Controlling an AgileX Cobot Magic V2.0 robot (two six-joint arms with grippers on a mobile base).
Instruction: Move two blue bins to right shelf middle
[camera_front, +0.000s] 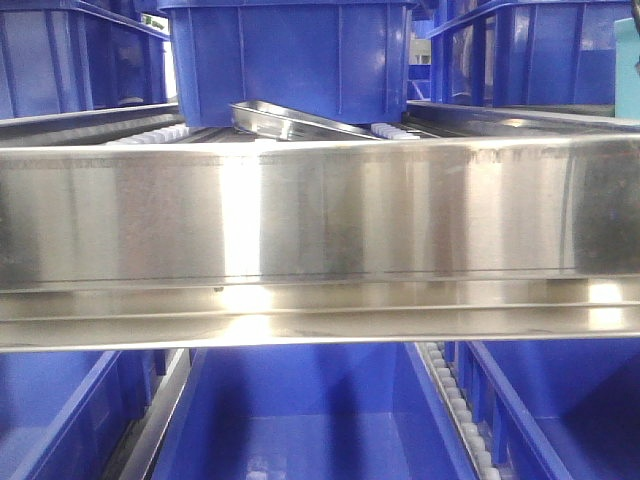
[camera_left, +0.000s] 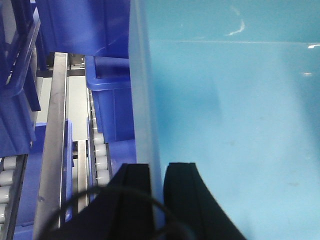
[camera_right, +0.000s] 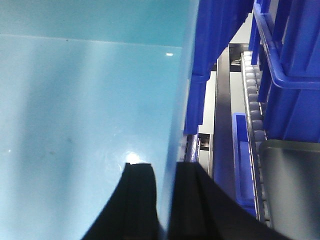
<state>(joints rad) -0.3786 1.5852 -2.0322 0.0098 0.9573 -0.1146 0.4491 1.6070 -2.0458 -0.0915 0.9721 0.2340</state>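
Note:
A pale sky-blue bin fills the right of the left wrist view. My left gripper is shut on its left wall, one black finger outside and one inside. The same bin fills the left of the right wrist view. There my right gripper is shut on the right wall, with one finger inside the tub. I can make out only one pale tub. A strip of the bin shows at the right edge of the front view.
A broad steel shelf beam crosses the front view, with dark royal-blue bins above and below it. Dark blue bins and white roller tracks flank the held bin on the left. More bins and rollers flank it on the right.

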